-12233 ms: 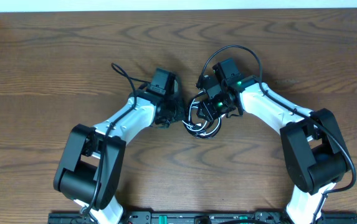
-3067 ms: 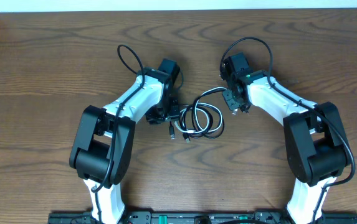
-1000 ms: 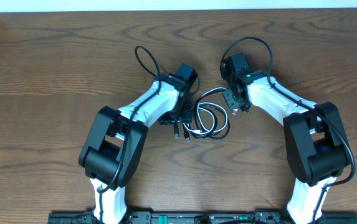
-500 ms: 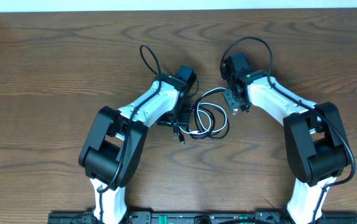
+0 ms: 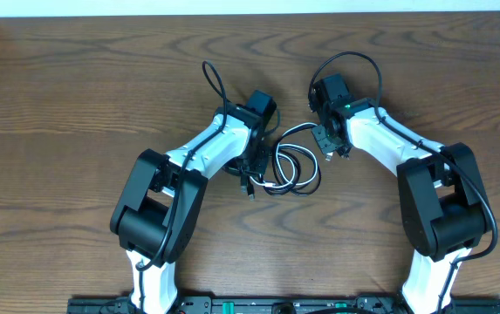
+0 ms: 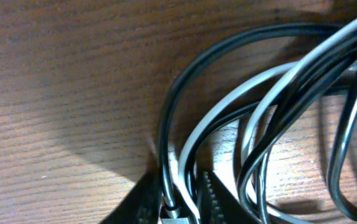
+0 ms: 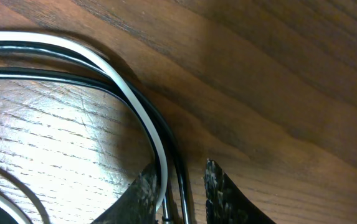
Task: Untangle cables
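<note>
The cables [image 5: 297,170], black and white cords in loose loops, lie on the wooden table between both arms. Plug ends [image 5: 250,187] trail off the bundle's left side. My left gripper [image 5: 251,166] is at the bundle's left edge; in the left wrist view it [image 6: 179,186] is closing on a black and a white cord [image 6: 184,149] that run between its fingers [image 6: 218,199]. My right gripper [image 5: 328,141] is at the bundle's upper right end. In the right wrist view a white and a black cord [image 7: 156,140] run between its open fingers [image 7: 142,193].
Each arm's own thick black wire arches above it, on the left [image 5: 215,83] and on the right [image 5: 354,65]. Bare wood [image 5: 75,105] stretches to the left and right of the arms. A black base rail [image 5: 250,305] runs along the near edge.
My left gripper's jaws are closing round the cords at the bundle's left edge, and the plug ends shifted a little. The right arm has moved to the right.
</note>
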{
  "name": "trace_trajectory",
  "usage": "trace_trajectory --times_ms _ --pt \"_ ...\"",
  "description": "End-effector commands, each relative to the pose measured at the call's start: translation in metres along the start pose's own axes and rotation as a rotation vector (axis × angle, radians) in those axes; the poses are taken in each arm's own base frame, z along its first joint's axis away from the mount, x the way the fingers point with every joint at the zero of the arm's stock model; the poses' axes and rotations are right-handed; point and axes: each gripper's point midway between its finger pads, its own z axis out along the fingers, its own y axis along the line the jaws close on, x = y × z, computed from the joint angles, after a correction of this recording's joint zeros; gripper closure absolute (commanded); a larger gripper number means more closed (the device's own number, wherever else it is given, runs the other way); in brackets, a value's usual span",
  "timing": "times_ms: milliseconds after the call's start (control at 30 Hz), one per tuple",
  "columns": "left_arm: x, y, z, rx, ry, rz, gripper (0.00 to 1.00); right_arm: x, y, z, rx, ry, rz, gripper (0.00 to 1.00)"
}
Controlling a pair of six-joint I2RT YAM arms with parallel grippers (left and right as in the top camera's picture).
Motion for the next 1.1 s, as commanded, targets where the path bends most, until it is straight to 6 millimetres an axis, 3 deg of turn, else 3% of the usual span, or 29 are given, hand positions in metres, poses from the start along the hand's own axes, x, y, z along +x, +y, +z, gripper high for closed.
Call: trace_trajectory --times_ms 0,67,333,667,733,1067 --pt "0.01 0.009 0.011 -0.039 0.036 0.046 0.87 0.03 0.009 0.025 -0.015 0.102 -0.027 0.77" --pt "0.009 0.013 0.011 -0.062 0.031 0.046 0.92 0.03 0.009 0.025 -0.015 0.102 -0.027 0.77" --pt "0.006 0.031 0.009 -0.168 0.009 0.048 0.92 0.03 0.009 0.025 -0.015 0.103 -0.035 0.85" --pt "0.025 0.057 0.02 -0.269 0.05 0.043 0.92 0.031 0.009 0.025 -0.018 0.107 -0.081 0.95" --pt "0.031 0.066 0.025 -0.275 0.067 0.023 0.92 0.031 0.009 0.025 -0.018 0.107 -0.081 0.99" --pt "0.04 0.115 0.028 -0.279 0.1 -0.191 0.92 0.031 0.009 0.025 -0.018 0.107 -0.08 0.99"
